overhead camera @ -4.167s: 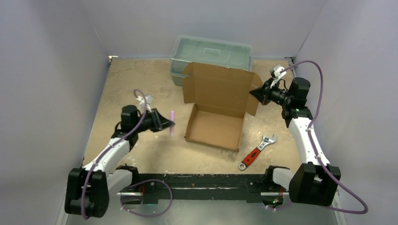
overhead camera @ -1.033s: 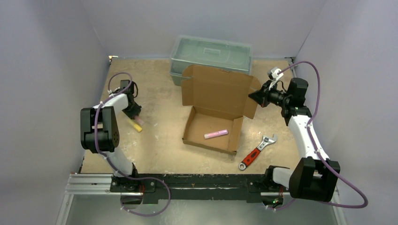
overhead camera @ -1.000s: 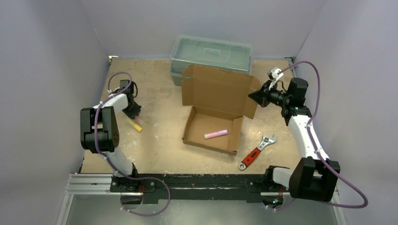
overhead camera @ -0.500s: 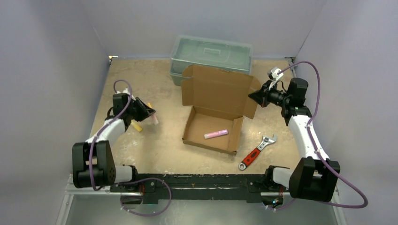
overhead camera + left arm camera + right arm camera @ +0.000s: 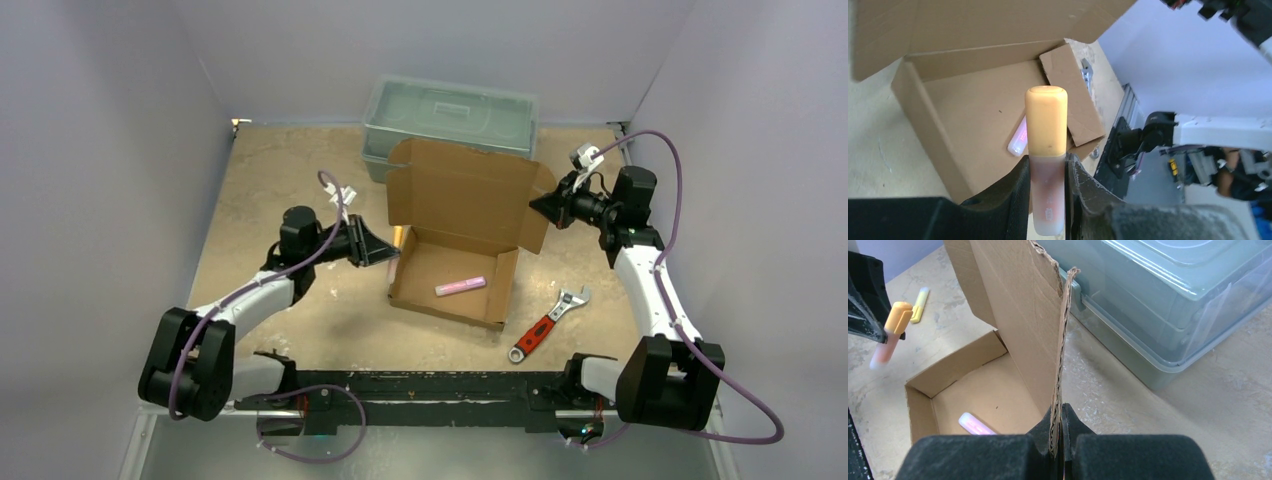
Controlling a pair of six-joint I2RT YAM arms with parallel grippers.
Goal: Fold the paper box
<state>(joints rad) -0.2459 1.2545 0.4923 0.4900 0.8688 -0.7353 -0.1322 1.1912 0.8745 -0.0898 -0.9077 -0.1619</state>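
The brown paper box (image 5: 432, 262) sits mid-table as an open tray with its lid (image 5: 465, 190) standing upright behind. A pink highlighter (image 5: 460, 286) lies on the tray floor. My left gripper (image 5: 385, 248) hovers at the tray's left wall, shut on an orange-capped highlighter (image 5: 1047, 125) that points over the box (image 5: 963, 105). My right gripper (image 5: 540, 205) is shut on the lid's right edge; in the right wrist view the cardboard edge (image 5: 1060, 340) is pinched between the fingers of the gripper (image 5: 1059, 412).
A grey-green plastic toolbox (image 5: 450, 115) stands behind the box lid. A red-handled wrench (image 5: 545, 325) lies to the right of the tray. A yellow highlighter (image 5: 921, 302) lies on the table left of the box. Walls close in three sides.
My left arm swung from the table's far left across to the box's left wall, carrying the orange-capped highlighter. The pink highlighter it held earlier lies in the tray. The right gripper stayed put.
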